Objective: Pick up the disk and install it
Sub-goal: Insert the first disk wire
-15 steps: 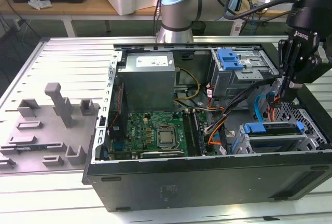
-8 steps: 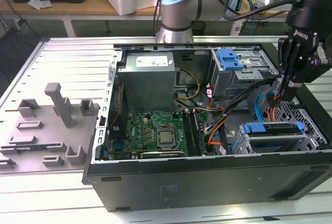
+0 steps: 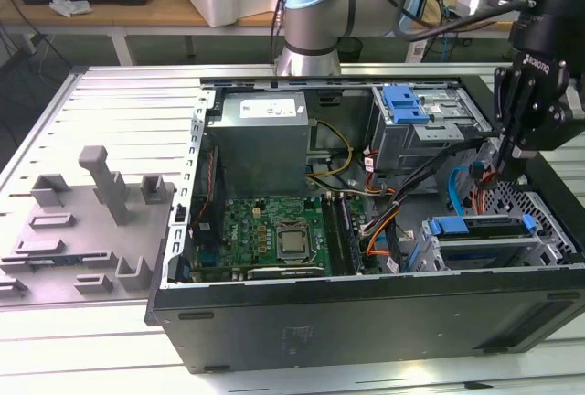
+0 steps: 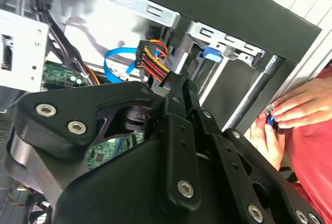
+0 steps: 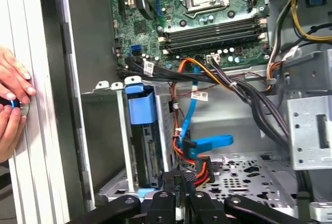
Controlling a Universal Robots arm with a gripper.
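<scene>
Exterior view: one black two-fingered gripper [image 3: 505, 168] hangs at three o'clock over the open black metal computer case [image 3: 366, 322]. One silver rectangular disk with blue plastic rails [image 3: 484, 235] sits in its bay at four o'clock. Second wrist view: fingers [image 4: 180, 90] clenched on one red-yellow-orange wire bundle [image 4: 153, 60]. First wrist view: a person's two hands [image 5: 13, 81] by the case wall risk a knock.

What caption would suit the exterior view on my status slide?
Gripper inside the open computer case, beside the blue-railed disk sitting in its drive bay.
</scene>
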